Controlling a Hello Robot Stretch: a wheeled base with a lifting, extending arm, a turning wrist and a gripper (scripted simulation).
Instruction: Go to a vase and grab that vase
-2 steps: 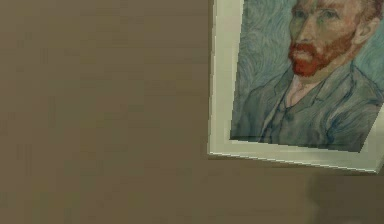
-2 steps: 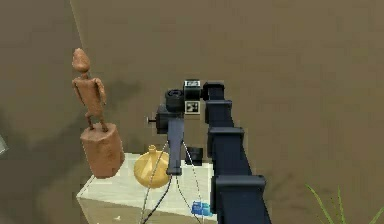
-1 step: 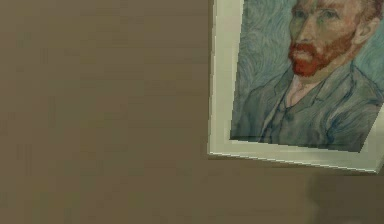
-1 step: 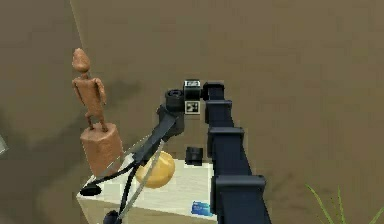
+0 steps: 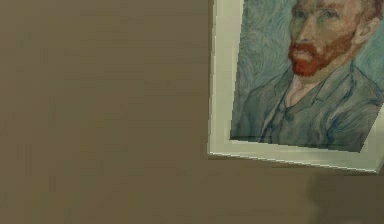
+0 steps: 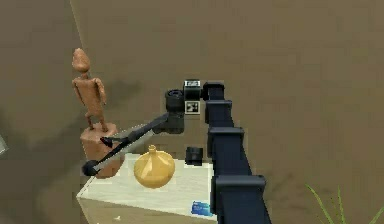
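Surface: a pale cabinet top was seen in the arm side view, low and left of middle.
Room: a plain brown wall was recorded; a white-framed portrait was hung at the forward view's right.
Vase: the vase was noted as golden-yellow, round-bellied and narrowed to a small top.
Vase place: it was stood upright on the cabinet, just right of the base of a wooden figure and left of the arm.
Gripper: the gripper was stretched toward the figure's base; whether anything was held could not be told.
Other: a small dark block was set by the arm.
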